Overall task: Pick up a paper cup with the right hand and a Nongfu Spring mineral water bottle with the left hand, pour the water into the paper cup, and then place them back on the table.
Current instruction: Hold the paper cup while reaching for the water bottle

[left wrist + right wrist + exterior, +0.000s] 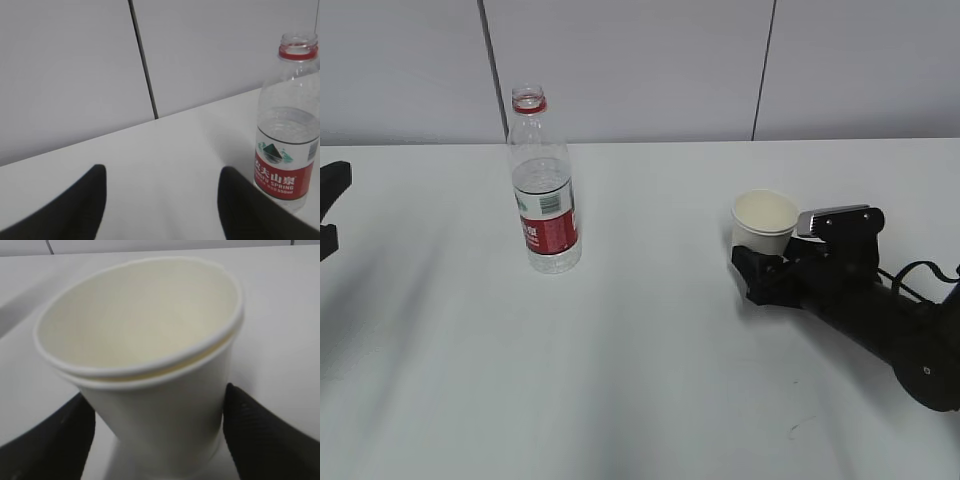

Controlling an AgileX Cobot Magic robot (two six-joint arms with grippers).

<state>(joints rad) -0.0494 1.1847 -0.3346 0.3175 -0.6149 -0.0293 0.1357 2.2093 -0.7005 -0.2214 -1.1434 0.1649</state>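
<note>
The right hand (765,268) straddles the paper cup (764,222) between two and three o'clock on the table (650,400), jaws wide and seemingly not yet clamped, ready to lift. The Nongfu Spring mineral water bottle (544,190) stands uncapped at ten o'clock; the left hand (162,205) is spread and empty, the bottle off to its right.

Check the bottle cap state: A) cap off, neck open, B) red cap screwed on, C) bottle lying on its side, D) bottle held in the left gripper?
A: the Nongfu Spring mineral water bottle stands upright on the table with only its red neck ring around an open mouth, ungripped.
</note>
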